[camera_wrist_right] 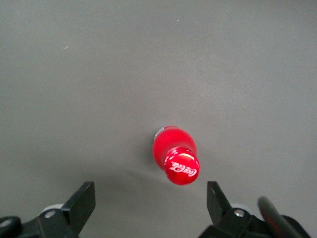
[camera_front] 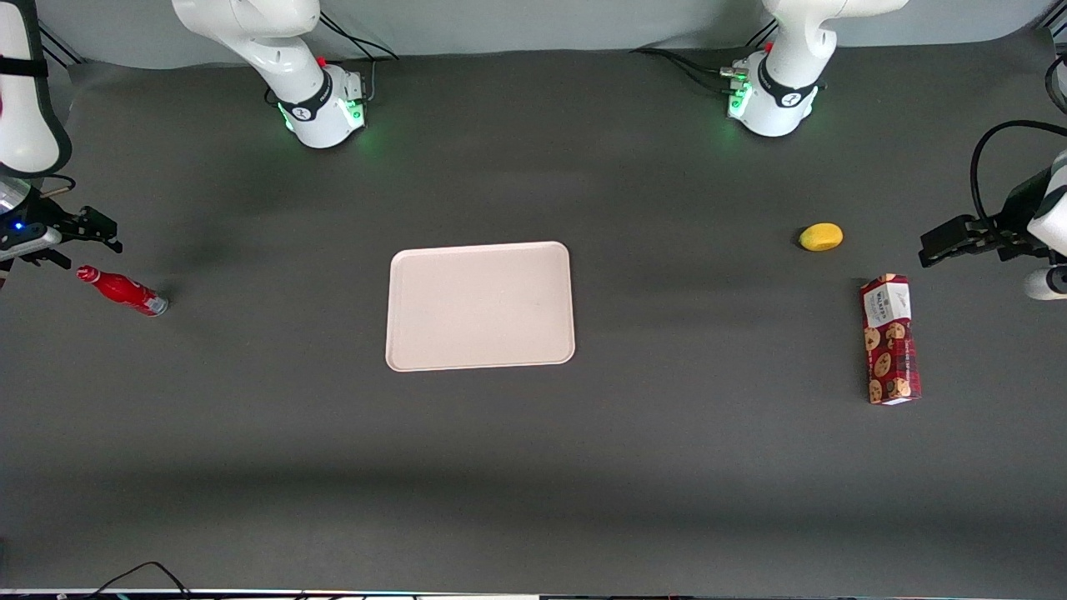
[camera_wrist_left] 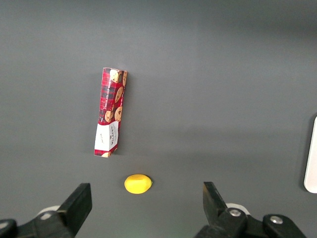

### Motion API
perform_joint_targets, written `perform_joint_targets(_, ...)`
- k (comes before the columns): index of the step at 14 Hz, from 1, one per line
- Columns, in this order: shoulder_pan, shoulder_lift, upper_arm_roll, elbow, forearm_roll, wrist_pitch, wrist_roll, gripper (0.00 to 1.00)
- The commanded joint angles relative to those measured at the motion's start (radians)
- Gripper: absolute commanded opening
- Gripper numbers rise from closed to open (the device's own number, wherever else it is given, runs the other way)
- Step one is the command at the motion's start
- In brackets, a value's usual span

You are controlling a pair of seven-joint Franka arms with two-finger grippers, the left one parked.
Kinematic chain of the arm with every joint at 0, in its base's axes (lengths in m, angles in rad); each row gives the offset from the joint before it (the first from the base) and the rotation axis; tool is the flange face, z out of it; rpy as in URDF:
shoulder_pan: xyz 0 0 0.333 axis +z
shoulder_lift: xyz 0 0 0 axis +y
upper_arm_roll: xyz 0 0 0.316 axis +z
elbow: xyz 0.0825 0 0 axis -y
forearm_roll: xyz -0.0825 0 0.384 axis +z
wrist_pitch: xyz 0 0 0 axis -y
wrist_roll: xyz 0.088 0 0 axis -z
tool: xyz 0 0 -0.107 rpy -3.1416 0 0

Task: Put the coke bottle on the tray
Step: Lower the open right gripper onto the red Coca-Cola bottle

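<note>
**Bottle lying, tray bare, gripper spread above**

Count on table (camera_front: 517, 467): one coke bottle (camera_front: 122, 290), one tray (camera_front: 480, 305), one cookie box (camera_front: 890, 339), one yellow lemon-like fruit (camera_front: 821, 237). Four loose items total, one working gripper (camera_front: 93, 236).

Coke bottle: slim, glossy red, narrow neck, red cap with white script, silvery base. Lies on its side on dark matte table surface toward working arm's end, well apart from tray. Seen nearly cap-on in right wrist view (camera_wrist_right: 176, 156), body swelling below cap.

Tray: flat rectangle, pale pinkish-beige, rounded corners, low raised rim, smooth matte finish. Sits mid-table, nothing on it. One edge just visible in left wrist view (camera_wrist_left: 311, 156).

Gripper: hovers above bottle's cap end, no contact. Fingers (camera_wrist_right: 79, 203) spread wide, black, blocky, nothing between them; bottle cap lies between the two fingertips in wrist view but lower down.

Cookie box: long narrow carton, red plaid print with cookie pictures, white label at one end, lying flat toward parked arm's end (camera_wrist_left: 111, 112).

Fruit: small, oval, smooth yellow skin, near box's white-label end, not touching (camera_wrist_left: 137, 183).

Table: uniform dark grey, soft matte cover.
</note>
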Motion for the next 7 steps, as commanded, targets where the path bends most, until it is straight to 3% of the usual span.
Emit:
perform_joint_targets(1, 0.010, 0.056, -0.014, 0.033, 0.035, 0.020, -0.054, 1.00)
perform_joint_targets(4, 0.012, 0.117, -0.014, 0.086, 0.062, -0.012, -0.080, 1.00)
perform_joint_targets(6, 0.012, 0.152, -0.016, 0.120, 0.142, -0.049, -0.150, 1.00)
perform_joint_targets(7, 0.012, 0.165, -0.016, 0.126, 0.148, -0.052, -0.158, 1.00)
